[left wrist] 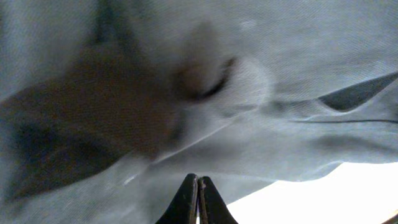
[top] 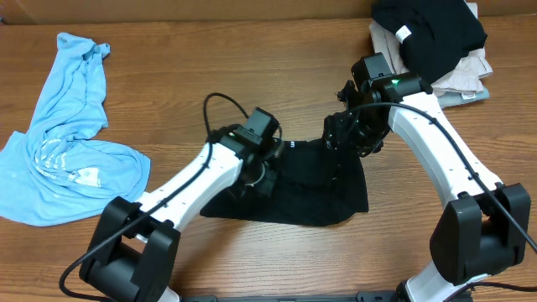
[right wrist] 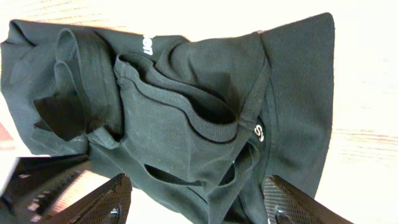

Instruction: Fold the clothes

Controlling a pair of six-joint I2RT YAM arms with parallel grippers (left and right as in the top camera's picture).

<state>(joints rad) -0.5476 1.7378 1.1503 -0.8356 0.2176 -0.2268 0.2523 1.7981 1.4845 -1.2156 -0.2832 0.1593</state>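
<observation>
Our left gripper (left wrist: 198, 198) is pinched fully shut with the shirt (right wrist: 186, 106) close in front of it; we cannot tell whether any cloth is caught. Our right gripper (right wrist: 196, 186) stands wide open, holding nothing, just above the rumpled collar end. Closing there, we judge, could grab several layers and drag the whole bundle. The shirt lies bunched on the table (top: 252, 50) under both grippers.

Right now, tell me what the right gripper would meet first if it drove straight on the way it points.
The black shirt: its bunched folds lie directly ahead of the open right gripper. How near is unclear from the wrist view.
</observation>
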